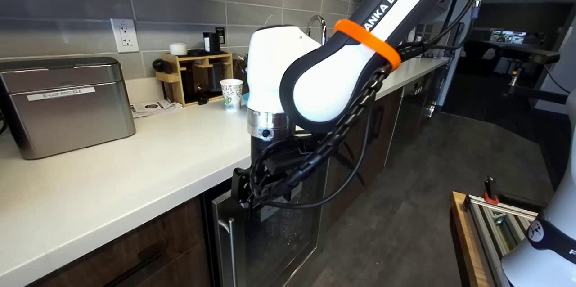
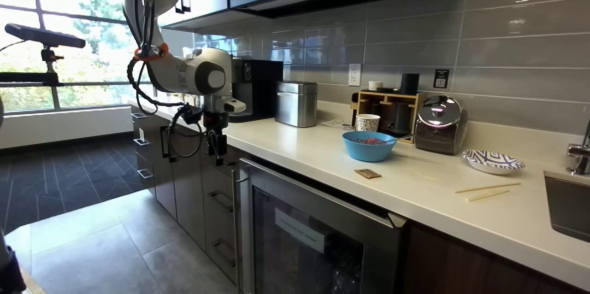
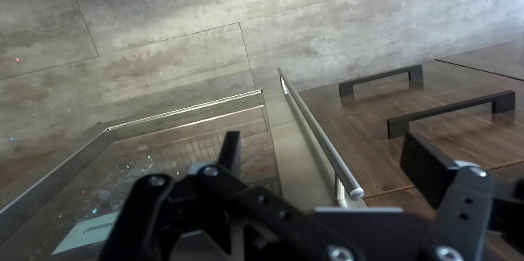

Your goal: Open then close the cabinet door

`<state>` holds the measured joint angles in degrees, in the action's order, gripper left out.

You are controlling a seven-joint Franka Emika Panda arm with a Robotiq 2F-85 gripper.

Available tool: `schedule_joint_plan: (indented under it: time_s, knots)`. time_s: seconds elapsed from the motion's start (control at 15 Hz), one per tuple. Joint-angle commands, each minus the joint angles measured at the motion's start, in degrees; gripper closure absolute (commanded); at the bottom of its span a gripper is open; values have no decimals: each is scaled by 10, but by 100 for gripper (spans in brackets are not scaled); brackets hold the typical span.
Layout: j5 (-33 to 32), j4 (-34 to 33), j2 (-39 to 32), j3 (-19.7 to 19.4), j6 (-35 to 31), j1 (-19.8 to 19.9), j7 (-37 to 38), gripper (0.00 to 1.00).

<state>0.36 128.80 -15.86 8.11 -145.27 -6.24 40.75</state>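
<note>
The cabinet door is glass-panelled with a steel frame and shows in both exterior views (image 1: 279, 237) (image 2: 304, 202) and the wrist view (image 3: 294, 150). It sits under the counter and looks shut or nearly so; I cannot tell if it is slightly ajar. Its vertical steel bar handle (image 1: 232, 251) (image 2: 236, 229) (image 3: 323, 138) stands out from the frame. My gripper (image 1: 243, 190) (image 2: 217, 149) (image 3: 327, 158) points down near the handle's top end. In the wrist view its fingers are wide apart, with the handle's end seen between them. No contact shows, and nothing is held.
The white counter (image 1: 180, 161) overhangs the door. Dark wood drawers with black handles (image 3: 450, 109) stand beside the handle. On the counter are a steel recycle bin (image 1: 72, 107), a paper cup (image 2: 367, 122) and a blue bowl (image 2: 368, 149). A cable loop (image 1: 315, 204) hangs from the wrist.
</note>
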Motion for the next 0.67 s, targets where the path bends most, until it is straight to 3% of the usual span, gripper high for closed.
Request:
schedule_joint_plan:
  time_s: [0.0, 0.27, 0.4, 0.6]
  knots:
    - [10, -4, -3, -20, 2, -20, -8, 0]
    - [10, -8, -3, -22, 2, -20, -8, 0]
    - [53, -33, -39, -9, -2, -7, -54, 0]
    - [34, -67, -83, -31, -19, -22, -44, 0]
